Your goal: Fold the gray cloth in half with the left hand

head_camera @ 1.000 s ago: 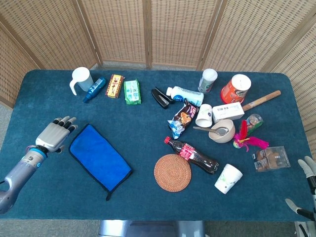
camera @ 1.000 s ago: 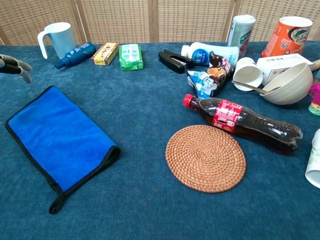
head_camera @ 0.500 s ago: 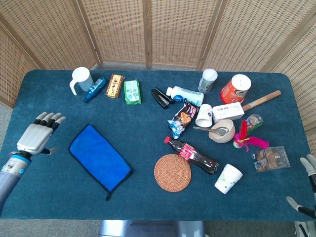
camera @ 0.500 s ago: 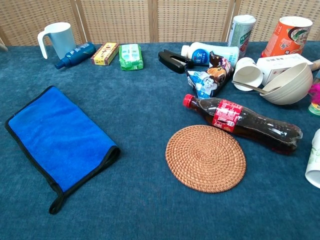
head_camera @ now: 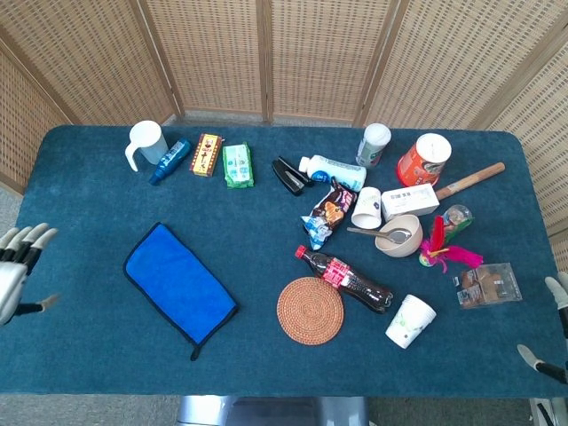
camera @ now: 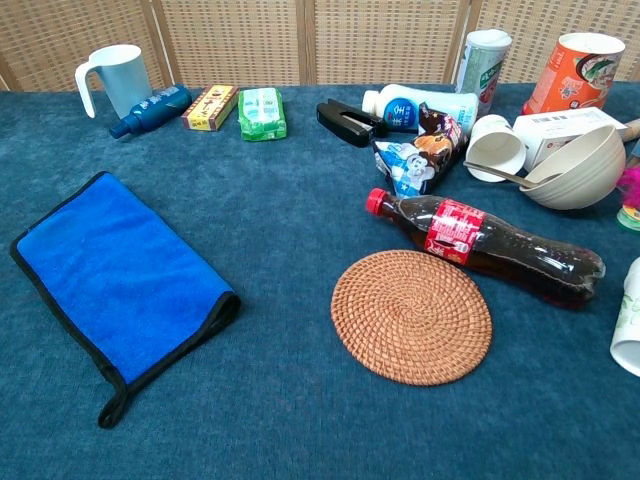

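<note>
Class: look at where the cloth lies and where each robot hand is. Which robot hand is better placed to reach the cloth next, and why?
Left. The left robot hand is open at the table's left edge, on the cloth's side. The right robot hand sits at the far right edge, with the bottle and mat between.

Standing behind the table [head_camera: 266,195]: woven wicker screen panels [head_camera: 302,53] with wooden frames, folding around the far edge. Covering the tabletop: dark teal carpet-like cloth. Lighting evenly, softly.
</note>
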Available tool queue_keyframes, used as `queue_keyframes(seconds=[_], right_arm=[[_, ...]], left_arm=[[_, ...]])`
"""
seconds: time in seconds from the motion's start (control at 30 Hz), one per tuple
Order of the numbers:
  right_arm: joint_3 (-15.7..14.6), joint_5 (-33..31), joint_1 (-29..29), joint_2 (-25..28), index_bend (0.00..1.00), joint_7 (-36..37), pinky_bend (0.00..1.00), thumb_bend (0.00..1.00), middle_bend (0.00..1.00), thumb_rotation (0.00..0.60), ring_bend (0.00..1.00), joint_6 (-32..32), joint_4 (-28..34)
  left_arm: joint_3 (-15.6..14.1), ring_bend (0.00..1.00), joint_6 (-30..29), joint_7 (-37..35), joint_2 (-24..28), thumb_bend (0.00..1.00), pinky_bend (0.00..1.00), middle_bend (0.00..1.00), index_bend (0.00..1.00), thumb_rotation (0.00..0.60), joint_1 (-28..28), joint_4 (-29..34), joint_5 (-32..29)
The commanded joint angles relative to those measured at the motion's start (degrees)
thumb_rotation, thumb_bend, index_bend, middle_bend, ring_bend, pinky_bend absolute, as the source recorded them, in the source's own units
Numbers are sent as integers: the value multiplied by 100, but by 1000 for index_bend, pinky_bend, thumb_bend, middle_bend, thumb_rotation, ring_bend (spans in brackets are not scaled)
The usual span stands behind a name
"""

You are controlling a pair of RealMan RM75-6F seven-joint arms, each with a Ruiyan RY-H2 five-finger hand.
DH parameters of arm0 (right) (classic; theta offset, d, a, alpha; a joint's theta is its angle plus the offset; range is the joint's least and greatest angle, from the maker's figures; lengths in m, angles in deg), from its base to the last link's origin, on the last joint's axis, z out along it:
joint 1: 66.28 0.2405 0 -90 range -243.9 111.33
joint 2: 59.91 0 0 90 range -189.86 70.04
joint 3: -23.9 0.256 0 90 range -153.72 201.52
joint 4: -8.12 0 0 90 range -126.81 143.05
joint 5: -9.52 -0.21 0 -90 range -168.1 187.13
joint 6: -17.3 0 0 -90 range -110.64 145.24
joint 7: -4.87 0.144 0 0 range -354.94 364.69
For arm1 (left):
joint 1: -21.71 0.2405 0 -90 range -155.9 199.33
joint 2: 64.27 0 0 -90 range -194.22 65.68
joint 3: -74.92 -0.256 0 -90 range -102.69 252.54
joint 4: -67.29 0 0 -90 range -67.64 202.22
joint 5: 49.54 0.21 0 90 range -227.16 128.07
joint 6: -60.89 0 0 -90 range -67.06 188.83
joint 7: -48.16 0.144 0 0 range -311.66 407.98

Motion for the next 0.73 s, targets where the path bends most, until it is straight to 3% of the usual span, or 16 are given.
queue_keyframes(seconds=[0.03, 0.43, 0.73], right_arm=[[46, -81, 0, -61, 0, -106, 0, 0, 0, 600, 0, -16, -18], [97, -300, 52, -227, 0, -727, 0, 0, 0, 600, 0, 121, -47], [130, -127, 53, -304, 0, -507, 0, 0, 0, 600, 0, -21, -209]], left_arm=[[-99, 0, -643, -343, -107, 171, 16, 0, 54, 600, 518, -163, 342], [-78, 0, -1319, -408, -379, 171, 7, 0, 73, 600, 1152, -134, 546], [-181, 0, -950, 143, -300, 170, 0, 0, 110, 600, 1218, 221, 487]])
